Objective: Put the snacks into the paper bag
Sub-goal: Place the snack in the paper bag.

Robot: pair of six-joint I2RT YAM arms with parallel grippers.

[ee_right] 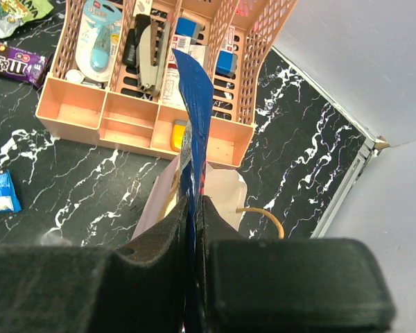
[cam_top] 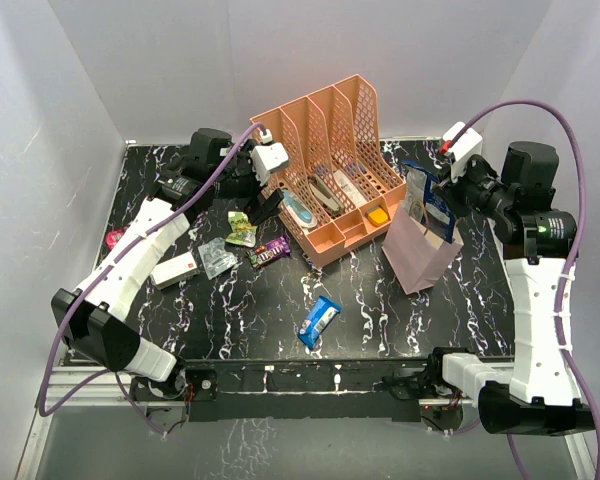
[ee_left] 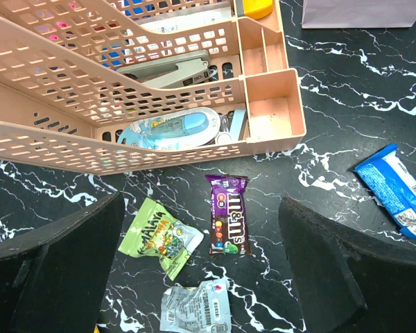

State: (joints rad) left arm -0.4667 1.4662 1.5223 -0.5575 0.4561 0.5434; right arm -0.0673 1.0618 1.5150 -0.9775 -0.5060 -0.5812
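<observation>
You are in the middle of putting one snack in. Your right gripper (ee_right: 194, 208) is squeezed tight on the dark blue crisp bag (ee_right: 194, 104) and holds it by one edge, right over the open mouth of the paper bag (ee_right: 225, 191). The paper bag stands on the table just beside the peach organiser (cam_top: 330, 150). I think the crisp bag is not inside yet, as most of it sticks up above the rim (you cannot see how far its low end reaches). Next you need to bring it down into the mouth and then let go. Go gently, because the paper bag looks light and could tip over.

Your left gripper (ee_left: 201, 208) is wide open and holds nothing. It hangs over the purple packet (ee_left: 227, 215), with the green packet (ee_left: 159, 238) just beside that. The blue-white bar (ee_left: 395, 191) lies apart from them, out on the table. Those look like good ones to pick next.
</observation>
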